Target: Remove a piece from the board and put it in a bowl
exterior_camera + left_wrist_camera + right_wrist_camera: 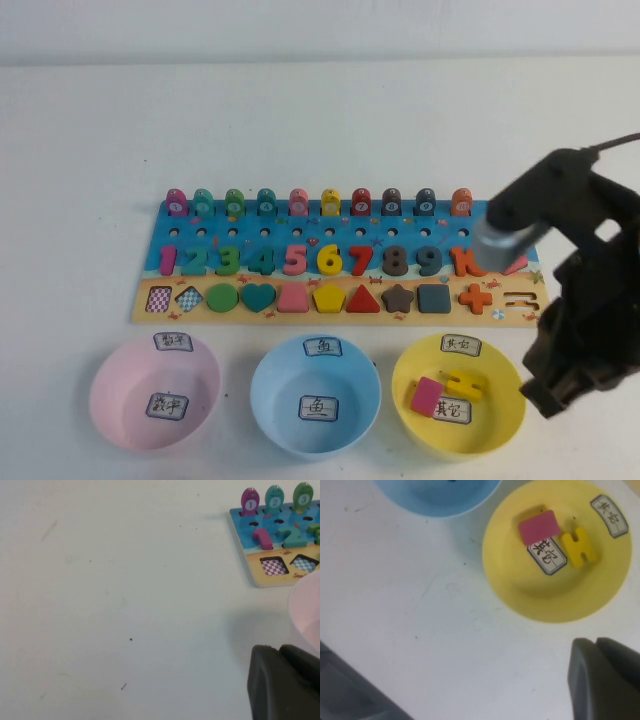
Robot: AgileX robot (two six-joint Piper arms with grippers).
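Observation:
The yellow equals-sign piece lies inside the yellow bowl, next to a pink block. In the right wrist view the piece rests on the bowl's bottom beside the pink block. The board lies behind the bowls, and its equals slot is bare. My right gripper hangs just right of the yellow bowl, shut and empty; it also shows in the right wrist view. My left gripper is shut and empty over bare table, left of the board.
A pink bowl and a blue bowl stand left of the yellow one, both empty. The orange plus sits in the board beside the bare slot. My right arm covers the board's right end.

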